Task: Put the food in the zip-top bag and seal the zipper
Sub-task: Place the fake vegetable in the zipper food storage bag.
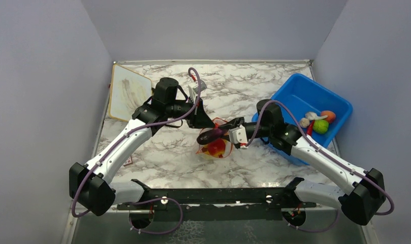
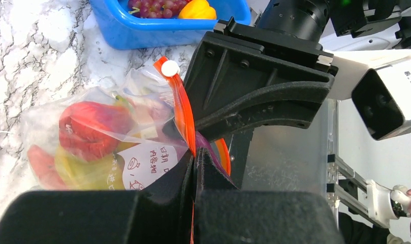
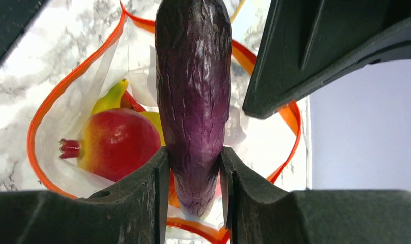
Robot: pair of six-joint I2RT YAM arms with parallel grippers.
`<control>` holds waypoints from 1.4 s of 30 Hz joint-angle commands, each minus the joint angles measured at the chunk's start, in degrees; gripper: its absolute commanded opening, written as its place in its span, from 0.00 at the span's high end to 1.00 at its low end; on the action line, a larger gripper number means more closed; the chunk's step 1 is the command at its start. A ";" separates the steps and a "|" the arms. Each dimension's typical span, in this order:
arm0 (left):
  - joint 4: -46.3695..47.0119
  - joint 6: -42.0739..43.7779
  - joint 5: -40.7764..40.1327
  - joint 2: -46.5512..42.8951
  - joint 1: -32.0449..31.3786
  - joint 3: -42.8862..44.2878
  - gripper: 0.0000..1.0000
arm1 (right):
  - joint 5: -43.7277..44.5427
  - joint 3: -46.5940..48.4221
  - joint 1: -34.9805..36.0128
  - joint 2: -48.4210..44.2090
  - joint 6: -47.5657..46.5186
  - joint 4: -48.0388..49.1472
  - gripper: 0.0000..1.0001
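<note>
Black fingers of the right gripper (image 3: 194, 160) fill the foreground of its wrist view. They are closed narrow on the lower end of the purple eggplant (image 3: 193, 76). Holding the long fruit by one end looks deliberate, since it can then go lengthwise into the zip-top bag (image 3: 76, 152). The orange-red zipper (image 3: 33, 137) loops wide open around it.

The left gripper (image 2: 194, 155) has its jaws pressed fully together on that zipper strip at one side of the mouth. I take this to be a lifting pinch, meant to hold the mouth up and spread while the other arm loads.

The right wrist view looks down inside the bag, where a red fruit (image 3: 119, 142) and a banana (image 3: 111, 97) already lie. Whether the eggplant's far tip has passed the rim I cannot tell from there.

The left wrist view shows what that one hides: the pinch on the strip, the white slider (image 2: 170, 67) at the strip's end, and the bag's crinkled side hanging below the pinch. It also shows grapes (image 2: 155, 7) waiting in the blue bin (image 2: 142, 33).

The top view alone gives the layout. The bag sits mid-table between the two arms, and the bin is off to the right with more food left in it. Sealing is some way off yet.
</note>
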 commanded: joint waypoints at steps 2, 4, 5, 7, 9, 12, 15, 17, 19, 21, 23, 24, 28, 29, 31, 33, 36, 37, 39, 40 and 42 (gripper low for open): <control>-0.31 1.17 3.09 -0.14 0.04 1.20 1.00 | 6.41 -3.16 0.39 -1.55 -3.96 1.65 0.67; -0.33 1.13 3.43 0.08 0.04 1.15 1.00 | 6.47 -3.39 0.38 -1.08 -4.04 2.28 0.62; -0.36 1.22 3.39 0.08 0.02 1.10 1.00 | 6.90 -3.35 0.35 -0.81 -4.31 2.23 0.60; -0.93 1.73 3.36 0.07 -0.01 1.09 1.00 | 8.53 -2.45 0.35 -0.35 -4.94 1.11 0.59; -1.58 2.24 3.20 -0.05 0.00 1.14 1.00 | 11.16 -1.23 0.39 -0.01 -5.31 -0.91 0.60; -1.62 1.97 3.04 0.42 0.01 1.78 1.00 | 14.39 0.46 0.39 0.55 -7.15 -4.42 0.63; -1.61 1.76 3.79 1.32 0.00 2.37 1.00 | 16.94 1.00 0.37 1.27 -9.04 -6.80 0.65; -1.57 1.76 3.75 1.53 0.04 2.23 1.00 | 18.21 1.33 0.38 1.48 -9.89 -8.61 0.66; -1.58 1.67 3.59 1.65 0.05 2.02 1.00 | 18.97 1.15 0.47 0.94 -10.85 -9.54 0.66; -1.61 1.67 3.27 1.73 0.00 1.73 1.00 | 20.61 0.69 0.72 0.20 -12.00 -9.69 0.65; -1.56 1.52 2.66 1.85 0.01 1.64 1.00 | 22.49 0.77 1.43 -0.07 -12.88 -10.79 0.62; -1.54 1.31 2.31 2.04 0.02 1.63 1.00 | 23.54 1.19 1.92 -0.15 -12.94 -12.04 0.60; -0.64 0.09 1.78 3.08 0.05 1.87 1.00 | 21.77 1.78 2.94 -1.21 -12.04 -12.01 0.48; -0.38 -0.11 1.74 3.23 0.00 1.92 1.00 | 20.45 1.89 2.93 -1.60 -10.88 -11.16 0.48; -0.08 -0.19 1.36 3.53 -0.02 2.11 1.00 | 18.09 1.94 2.92 -3.04 -6.88 -8.18 0.48; -0.07 0.06 0.54 3.61 -0.02 2.15 1.00 | 15.84 1.90 2.94 -4.25 -1.92 -5.76 0.48; -0.07 0.74 -0.76 3.28 0.00 2.16 1.00 | 12.73 3.95 2.94 -4.46 4.90 -5.63 0.48; -0.05 0.89 -1.22 3.12 0.02 2.15 1.00 | 12.50 4.38 2.94 -4.56 7.79 -4.88 0.48; -0.05 1.33 -2.75 2.94 -0.01 1.96 1.00 | 13.97 4.00 2.94 -5.59 17.96 0.10 0.48; -0.11 1.50 -3.83 2.79 0.04 1.85 1.00 | 15.43 3.48 2.94 -6.35 24.66 3.63 0.48; -0.18 1.91 -5.98 2.43 -0.01 1.58 1.00 | 18.83 2.03 2.89 -7.94 39.03 9.10 0.49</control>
